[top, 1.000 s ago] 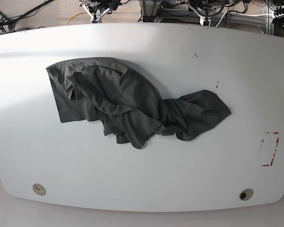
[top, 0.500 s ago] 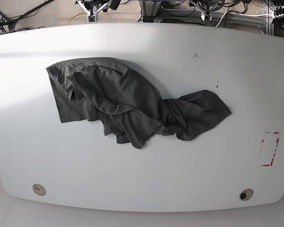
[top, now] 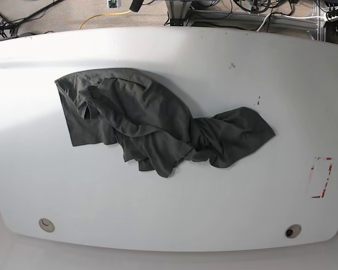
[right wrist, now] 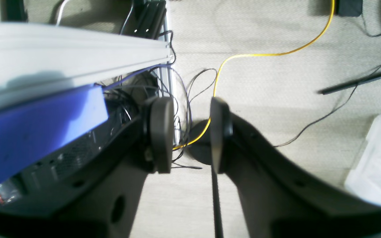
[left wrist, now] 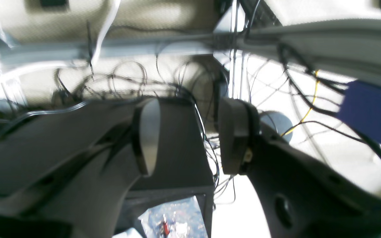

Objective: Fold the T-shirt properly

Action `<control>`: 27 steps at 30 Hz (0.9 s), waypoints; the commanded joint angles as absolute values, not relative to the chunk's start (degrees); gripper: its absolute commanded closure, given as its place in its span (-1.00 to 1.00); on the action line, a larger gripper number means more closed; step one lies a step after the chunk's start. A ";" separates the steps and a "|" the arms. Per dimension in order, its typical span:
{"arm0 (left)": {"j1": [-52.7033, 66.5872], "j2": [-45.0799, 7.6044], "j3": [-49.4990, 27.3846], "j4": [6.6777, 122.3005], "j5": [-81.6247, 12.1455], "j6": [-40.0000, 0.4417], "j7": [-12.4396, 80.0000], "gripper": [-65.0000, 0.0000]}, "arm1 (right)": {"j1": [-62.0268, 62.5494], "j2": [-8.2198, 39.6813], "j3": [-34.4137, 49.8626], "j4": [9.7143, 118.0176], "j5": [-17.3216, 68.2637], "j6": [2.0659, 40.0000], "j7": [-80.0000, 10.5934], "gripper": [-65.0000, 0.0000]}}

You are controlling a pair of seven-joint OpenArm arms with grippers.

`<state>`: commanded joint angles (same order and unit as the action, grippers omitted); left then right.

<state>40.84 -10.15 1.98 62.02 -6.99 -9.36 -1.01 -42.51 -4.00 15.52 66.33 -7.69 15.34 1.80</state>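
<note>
The T-shirt (top: 152, 121) lies crumpled on the white table (top: 169, 197), a dark charcoal heap stretching from upper left to a bunched part at the right. Neither arm shows in the base view. In the left wrist view my left gripper (left wrist: 189, 135) is open, nothing between its fingers, with cables and a table edge behind it. In the right wrist view my right gripper (right wrist: 187, 134) is open too and holds nothing, hanging over carpet beyond the table's edge. The shirt shows in neither wrist view.
A red-marked rectangle (top: 321, 177) sits near the table's right edge. Two round holes (top: 46, 225) (top: 293, 231) lie along the front edge. A yellow cable (right wrist: 243, 58) and black cables run over the floor; a blue box (right wrist: 38, 122) sits under the table.
The arm parts at the top edge of the base view have drawn back out of sight. The shirt has not moved.
</note>
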 joint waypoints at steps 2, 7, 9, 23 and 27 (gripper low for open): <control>43.74 -10.68 1.98 66.07 -6.99 -9.36 -1.01 0.21 | -44.79 -4.97 15.69 68.70 -7.69 15.34 1.89 0.47; 49.89 -11.38 -0.22 75.30 -6.99 -9.36 -1.01 0.21 | -50.86 -5.58 15.43 77.14 -3.12 15.34 1.80 0.47; 52.70 -11.30 -2.68 78.64 -6.99 -9.36 -1.01 0.21 | -53.23 -5.41 15.25 79.96 -0.40 15.34 1.71 0.47; 66.77 -11.38 -14.99 103.69 -14.46 -9.54 -0.92 0.21 | -66.59 -5.58 15.34 105.54 10.59 20.44 -6.02 0.47; 68.88 -11.38 -18.51 109.67 -18.51 -9.54 -0.92 0.21 | -67.03 -5.32 15.60 111.60 12.18 21.05 -7.87 0.47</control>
